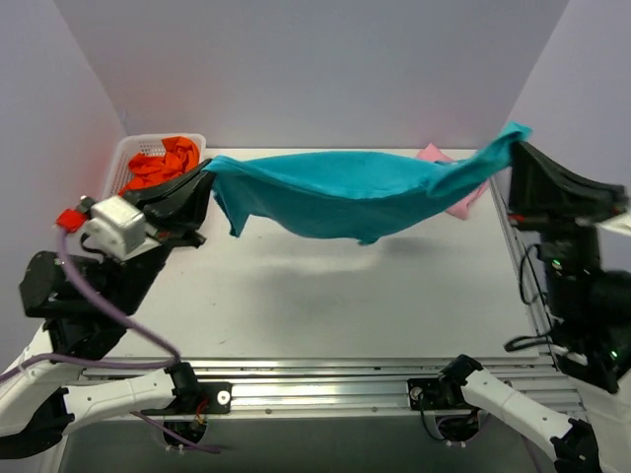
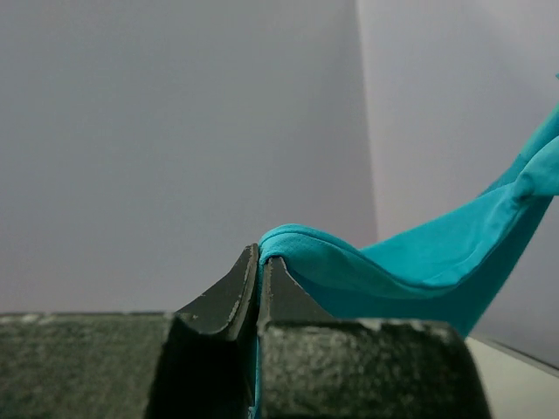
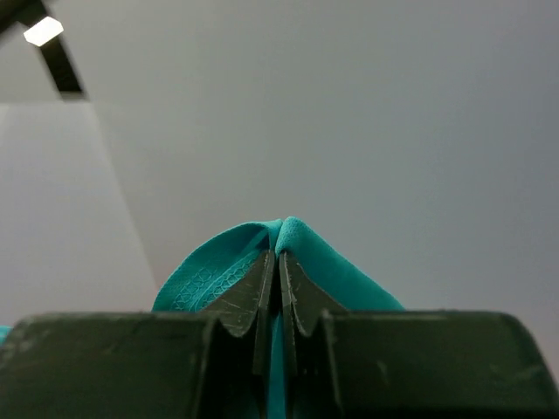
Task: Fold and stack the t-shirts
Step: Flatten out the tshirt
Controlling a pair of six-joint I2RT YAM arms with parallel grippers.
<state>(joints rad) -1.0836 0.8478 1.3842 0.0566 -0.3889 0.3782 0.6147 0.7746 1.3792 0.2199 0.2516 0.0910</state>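
Observation:
A teal t-shirt (image 1: pixel 355 192) hangs stretched in the air across the back of the table, sagging in the middle. My left gripper (image 1: pixel 204 175) is shut on its left end, and cloth (image 2: pixel 393 262) spills over the pinched fingertips (image 2: pixel 272 275) in the left wrist view. My right gripper (image 1: pixel 515 148) is shut on its right end, where a hemmed fold (image 3: pixel 218 271) bulges around the closed tips. A pink t-shirt (image 1: pixel 461 202) lies on the table at the back right, partly behind the teal one. Orange t-shirts (image 1: pixel 163 163) sit crumpled in the basket.
A white lattice basket (image 1: pixel 123 158) stands at the back left corner, just behind my left arm. Grey walls close the table at the back and both sides. A metal rail (image 1: pixel 325 379) runs along the near edge.

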